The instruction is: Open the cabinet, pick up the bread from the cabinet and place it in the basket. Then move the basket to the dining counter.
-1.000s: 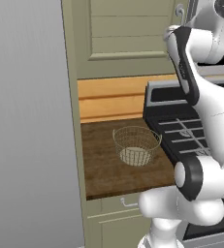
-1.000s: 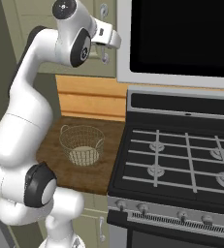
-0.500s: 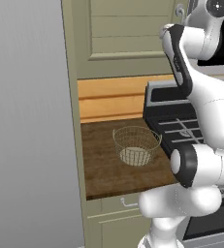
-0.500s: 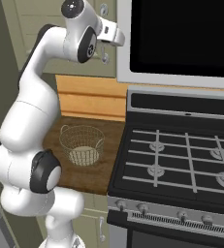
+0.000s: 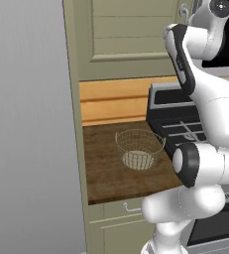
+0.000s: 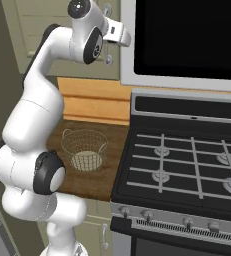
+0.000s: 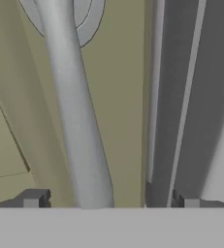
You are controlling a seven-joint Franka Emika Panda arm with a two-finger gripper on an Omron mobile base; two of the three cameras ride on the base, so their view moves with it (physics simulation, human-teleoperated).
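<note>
My gripper (image 7: 111,199) is open and raised against the olive-beige cabinet (image 5: 126,34), whose door is shut. In the hand view its curved silver bar handle (image 7: 74,121) runs up between my two finger tips (image 7: 33,198), nearer the left one; I cannot tell whether it touches. The same handle (image 6: 107,10) shows beside my hand in the right base view. The pale wire basket (image 5: 140,146) (image 6: 84,147) stands empty on the dark wood worktop (image 5: 106,168) below. The bread is hidden behind the door. The dining counter is out of view.
A black stove (image 6: 187,160) with burner grates adjoins the worktop on the right, under a dark microwave (image 6: 187,35). A tall grey wall (image 5: 27,124) closes the left side. A drawer with a small silver pull (image 5: 131,208) sits under the worktop.
The arm has swung up and in toward the cabinet door, bringing the hand closer to the handle. The jaws stay open and the basket has not moved.
</note>
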